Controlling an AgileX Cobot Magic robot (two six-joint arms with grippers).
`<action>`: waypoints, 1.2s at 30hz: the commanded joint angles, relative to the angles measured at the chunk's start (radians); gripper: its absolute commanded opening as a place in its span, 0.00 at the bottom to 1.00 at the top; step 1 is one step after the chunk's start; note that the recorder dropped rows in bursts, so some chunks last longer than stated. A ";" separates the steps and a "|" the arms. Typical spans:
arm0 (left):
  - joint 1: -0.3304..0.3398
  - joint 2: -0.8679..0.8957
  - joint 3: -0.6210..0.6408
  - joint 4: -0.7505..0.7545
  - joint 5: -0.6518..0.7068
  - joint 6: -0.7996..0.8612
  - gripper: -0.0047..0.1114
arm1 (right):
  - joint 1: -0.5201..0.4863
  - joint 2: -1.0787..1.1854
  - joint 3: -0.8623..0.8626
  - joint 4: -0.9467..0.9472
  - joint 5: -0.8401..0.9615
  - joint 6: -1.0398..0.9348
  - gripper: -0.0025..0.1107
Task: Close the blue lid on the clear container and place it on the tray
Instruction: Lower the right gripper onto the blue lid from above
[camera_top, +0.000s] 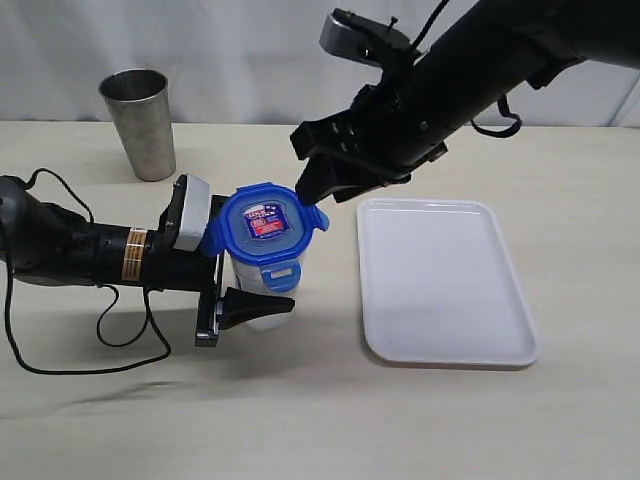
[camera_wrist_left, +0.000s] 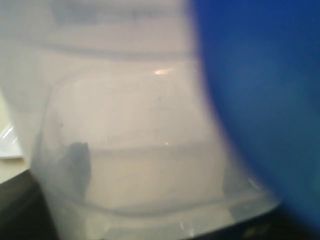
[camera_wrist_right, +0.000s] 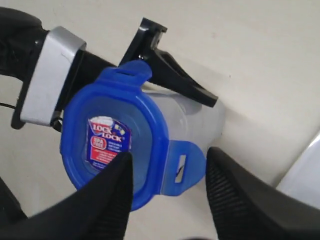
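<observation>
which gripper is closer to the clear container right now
Left. The left gripper has its jaws clamped around the clear container, just under the blue lid. The right gripper hangs open higher up, at lid level, straddling one lid flap.

One blue lid (camera_top: 268, 226), one clear container (camera_wrist_right: 192, 117), one white tray (camera_top: 440, 285), one steel cup (camera_top: 140, 125), two robot arms (camera_top: 70, 245) (camera_top: 480, 70)

Left pincer (camera_top: 262, 272) clamped, arm low; right pincer (camera_wrist_right: 168, 159) spread, angled down.

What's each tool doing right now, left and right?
Left tool: closed on the clear container.
Right tool: open, holding nothing, over the blue lid.
</observation>
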 joint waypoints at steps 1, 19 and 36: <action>0.005 -0.007 -0.002 -0.017 0.011 0.000 0.04 | 0.001 0.033 -0.006 0.012 0.055 -0.021 0.39; 0.005 -0.007 -0.002 -0.031 0.011 0.000 0.04 | 0.034 0.134 -0.006 0.160 0.052 -0.165 0.33; 0.005 -0.007 -0.002 -0.031 0.011 -0.004 0.04 | 0.031 -0.034 -0.023 0.041 -0.069 -0.332 0.56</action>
